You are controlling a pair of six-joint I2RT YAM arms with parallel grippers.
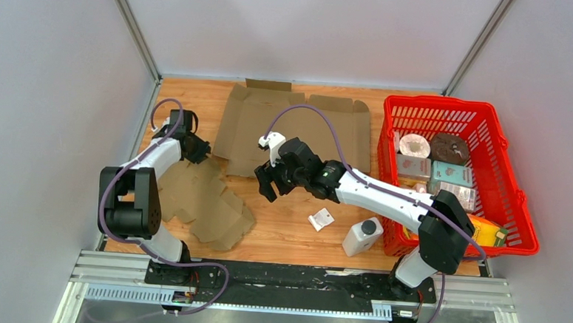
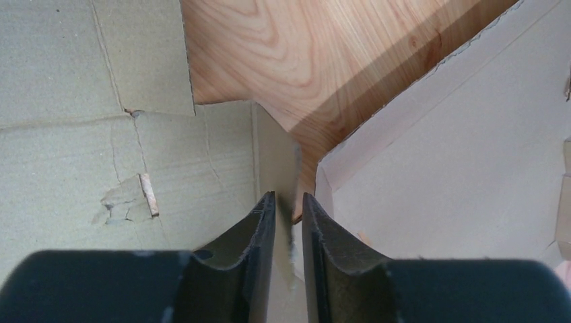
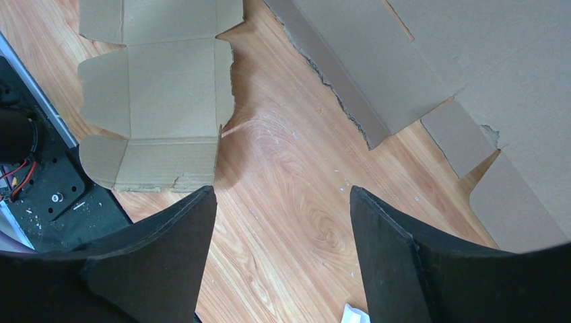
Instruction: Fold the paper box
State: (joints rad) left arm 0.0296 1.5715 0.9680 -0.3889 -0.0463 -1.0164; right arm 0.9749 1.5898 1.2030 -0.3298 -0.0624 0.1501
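Brown cardboard, the flat die-cut paper box blank (image 1: 206, 202), is lying at the wooden table's (image 1: 295, 221) near left. My left end effector (image 2: 289, 196) is straddling its upturned far flap (image 2: 275, 155), jaws narrow; I cannot tell if they are pinching. The right end effector (image 1: 270, 184) is hovering open just right of it.

Jaws narrowly apart, an upright flap (image 2: 276, 158) of the paper box (image 2: 101, 155) between them, wood table (image 2: 303, 60) beyond.

Bright even light, soft shadows, wrist-cam foreground blurry.
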